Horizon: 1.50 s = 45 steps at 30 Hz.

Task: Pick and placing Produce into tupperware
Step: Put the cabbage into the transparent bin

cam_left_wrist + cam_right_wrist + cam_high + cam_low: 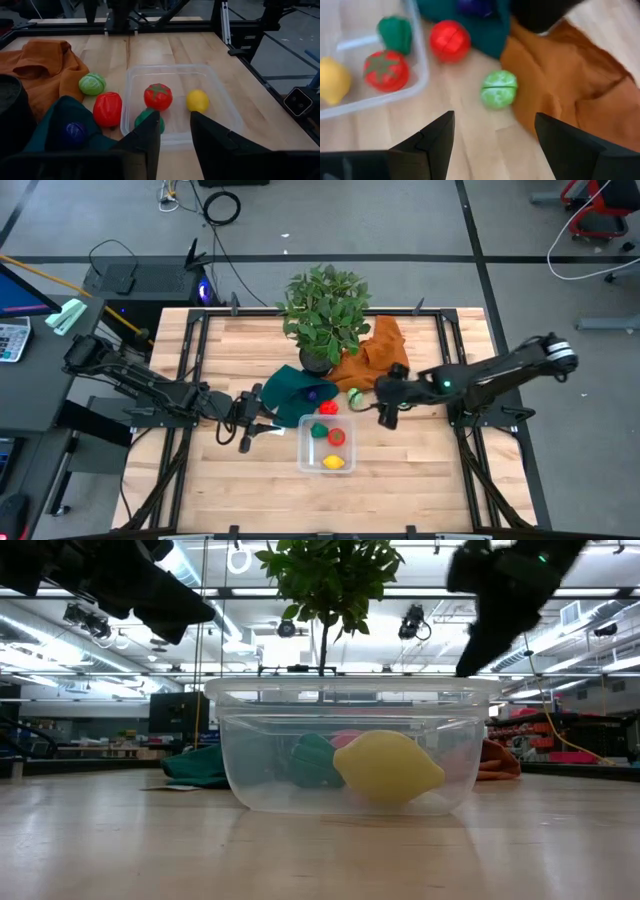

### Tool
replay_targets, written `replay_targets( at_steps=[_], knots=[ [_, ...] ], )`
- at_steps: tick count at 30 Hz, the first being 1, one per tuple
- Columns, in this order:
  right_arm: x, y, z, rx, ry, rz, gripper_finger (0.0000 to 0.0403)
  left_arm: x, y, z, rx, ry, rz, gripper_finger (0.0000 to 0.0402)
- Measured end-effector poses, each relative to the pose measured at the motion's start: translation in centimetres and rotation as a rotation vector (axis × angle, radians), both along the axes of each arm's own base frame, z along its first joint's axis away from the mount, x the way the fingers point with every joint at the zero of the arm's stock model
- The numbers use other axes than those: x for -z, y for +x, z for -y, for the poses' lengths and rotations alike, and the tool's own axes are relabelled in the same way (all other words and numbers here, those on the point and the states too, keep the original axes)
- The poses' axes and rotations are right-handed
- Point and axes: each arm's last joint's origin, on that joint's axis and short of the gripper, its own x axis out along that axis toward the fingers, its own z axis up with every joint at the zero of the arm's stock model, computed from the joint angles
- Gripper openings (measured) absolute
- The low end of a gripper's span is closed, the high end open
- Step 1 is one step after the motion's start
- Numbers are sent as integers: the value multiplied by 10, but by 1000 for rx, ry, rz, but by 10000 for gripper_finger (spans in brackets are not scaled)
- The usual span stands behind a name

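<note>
The right gripper (388, 412) hangs above the table with its fingers partly open and nothing between them. Just ahead of it, seen past the fingers in the right wrist view, lies the green cabbage (499, 89), touching the edge of the orange cloth (560, 80). Beyond the cabbage sits the red pepper (450, 40), against the folded green cloth (485, 30), on which a purple fruit (75, 134) rests.

To the far side of the pepper from this gripper stands the tupperware (306, 460). It already holds a tomato (386, 70), a lemon (332, 80) and a green pepper (395, 31).

The left gripper (247, 430) waits just beside the tupperware's near wall, fingers parted and empty. A potted plant (322, 315) stands behind the cloths.

Judged from its seam and smooth moulded surface, the cabbage is probably light, rigid toy produce. It is rounded, so it may roll or squirt out of a pinch set off-centre. The safest hold would close across its widest part, fingers descending clear of the cloth. The container appears thin and light and could slide if bumped.
</note>
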Motion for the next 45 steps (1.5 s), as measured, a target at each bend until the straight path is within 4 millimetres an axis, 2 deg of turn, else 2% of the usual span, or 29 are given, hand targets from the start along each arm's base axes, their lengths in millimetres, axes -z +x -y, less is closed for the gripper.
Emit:
replay_targets(
  at_steps=[3,7,13,19,24,45],
  knots=[
    [16,-16,5,90,4,120,235,0,0,-1,-8,2,3,113],
    [37,-23,7,122,27,220,235,-1,0,-1,-26,7,9,117],
    [57,-20,9,31,-73,155,236,-1,1,-4,-44,7,10,116],
    [64,-4,15,-89,-157,104,236,-1,2,-6,-54,7,9,113],
    [70,6,24,-158,-160,87,242,-1,2,-6,-54,7,8,118],
    [94,23,56,-211,-41,74,241,0,2,-6,-54,9,1,116]
  ],
)
